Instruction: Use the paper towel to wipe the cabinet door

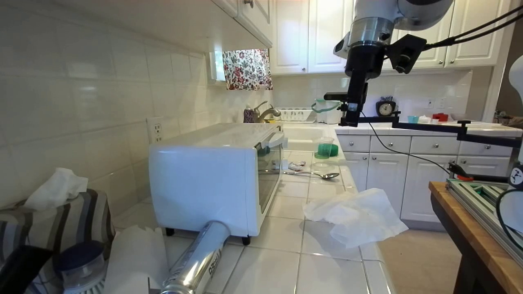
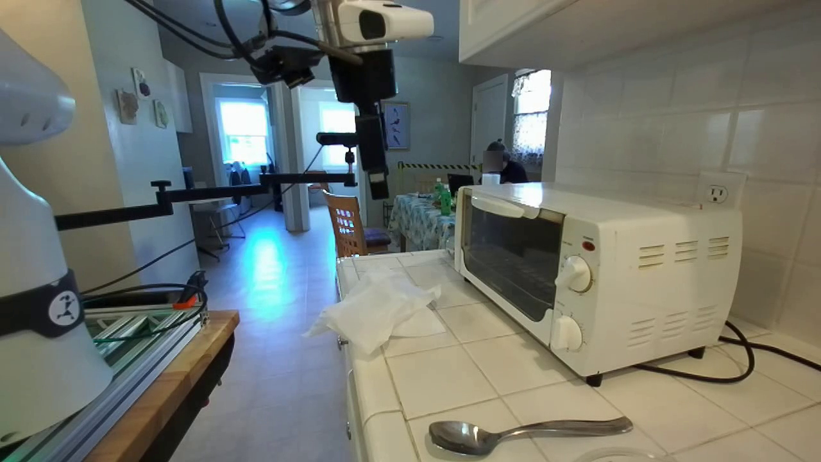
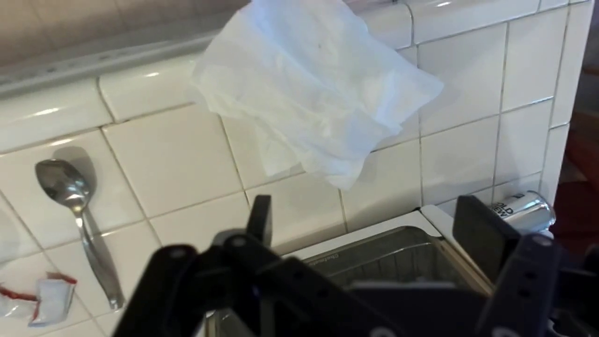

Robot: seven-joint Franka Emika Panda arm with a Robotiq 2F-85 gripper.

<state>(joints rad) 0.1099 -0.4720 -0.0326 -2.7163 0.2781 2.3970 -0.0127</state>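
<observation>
A crumpled white paper towel lies spread over the front edge of the tiled counter in both exterior views (image 1: 359, 216) (image 2: 381, 308). It also shows at the top of the wrist view (image 3: 313, 89). My gripper hangs above the counter, pointing down, in both exterior views (image 1: 352, 120) (image 2: 378, 191). In the wrist view its fingers (image 3: 365, 210) are wide apart with nothing between them. The towel lies below and apart from it. White cabinet doors show in an exterior view, upper ones (image 1: 289, 38) and lower ones (image 1: 427, 185); which one the task means I cannot tell.
A white toaster oven (image 1: 200, 179) (image 2: 641, 276) stands beside the towel, partly under the gripper in the wrist view (image 3: 362, 237). A spoon (image 1: 327, 176) (image 2: 468, 439) (image 3: 63, 182), a silver can (image 1: 200, 257) and green-tinted cups (image 1: 324, 149) are on the counter. An upper cabinet (image 2: 513, 32) overhangs the oven.
</observation>
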